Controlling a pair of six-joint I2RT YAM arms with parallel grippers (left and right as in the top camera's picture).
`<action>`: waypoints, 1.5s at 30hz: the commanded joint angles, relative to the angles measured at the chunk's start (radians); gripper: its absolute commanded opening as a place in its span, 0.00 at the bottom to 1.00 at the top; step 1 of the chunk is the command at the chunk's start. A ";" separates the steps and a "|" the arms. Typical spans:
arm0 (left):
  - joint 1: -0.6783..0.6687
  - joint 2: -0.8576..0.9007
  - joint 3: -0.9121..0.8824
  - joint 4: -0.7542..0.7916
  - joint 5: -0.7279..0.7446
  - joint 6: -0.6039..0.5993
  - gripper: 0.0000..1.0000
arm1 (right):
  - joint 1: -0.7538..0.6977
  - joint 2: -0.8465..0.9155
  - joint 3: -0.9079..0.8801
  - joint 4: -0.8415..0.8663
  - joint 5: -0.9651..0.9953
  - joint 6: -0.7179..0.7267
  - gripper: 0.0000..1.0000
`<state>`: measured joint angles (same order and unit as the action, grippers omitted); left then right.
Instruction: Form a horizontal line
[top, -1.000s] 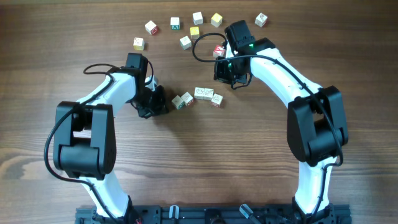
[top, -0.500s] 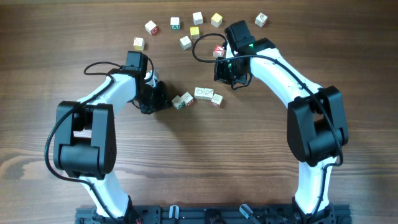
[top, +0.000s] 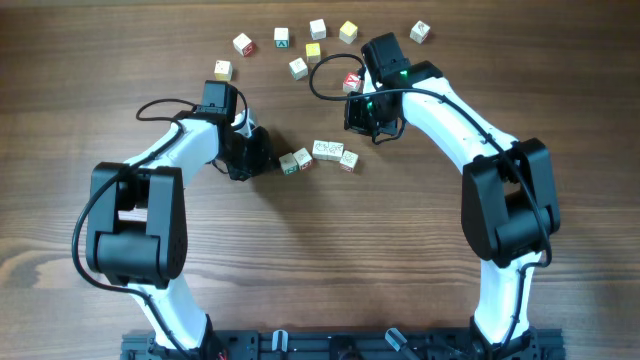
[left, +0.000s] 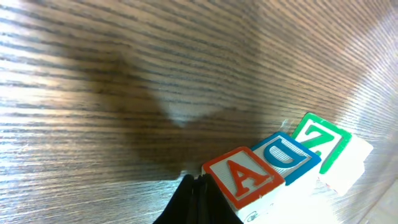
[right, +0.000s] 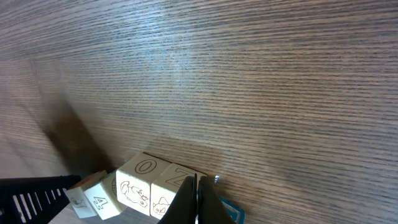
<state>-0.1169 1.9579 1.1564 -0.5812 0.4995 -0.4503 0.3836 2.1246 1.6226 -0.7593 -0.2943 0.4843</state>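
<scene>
The row of cubes (top: 320, 156) lies on the bench (top: 330, 260) between the two arms. The left claw (top: 262, 160) sits just beside the row's left end and the right claw (top: 362, 128) just behind its right end. Scattered cubes (top: 298, 67) lie farther back.

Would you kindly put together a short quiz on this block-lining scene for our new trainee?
1. True or false: the left gripper and the right gripper are both shut.
2. In the left wrist view, which letter does the red-bordered block show? a) A b) U c) Z
3. In the overhead view, which gripper sits at the left end of the row of blocks?
Key: 1 true; 2 a; 3 the left gripper.
</scene>
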 joint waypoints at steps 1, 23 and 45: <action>-0.006 0.008 -0.012 0.019 0.017 -0.008 0.04 | 0.002 -0.023 0.021 -0.002 0.011 -0.013 0.04; -0.006 0.008 -0.012 0.106 0.029 -0.030 0.04 | 0.006 -0.021 0.019 0.069 0.010 -0.057 0.04; 0.106 0.008 -0.012 0.072 -0.044 -0.029 0.04 | 0.091 0.044 0.006 0.190 0.004 0.034 0.04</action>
<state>-0.0090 1.9579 1.1542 -0.5053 0.4644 -0.4740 0.4545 2.1281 1.6226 -0.5690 -0.2909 0.4732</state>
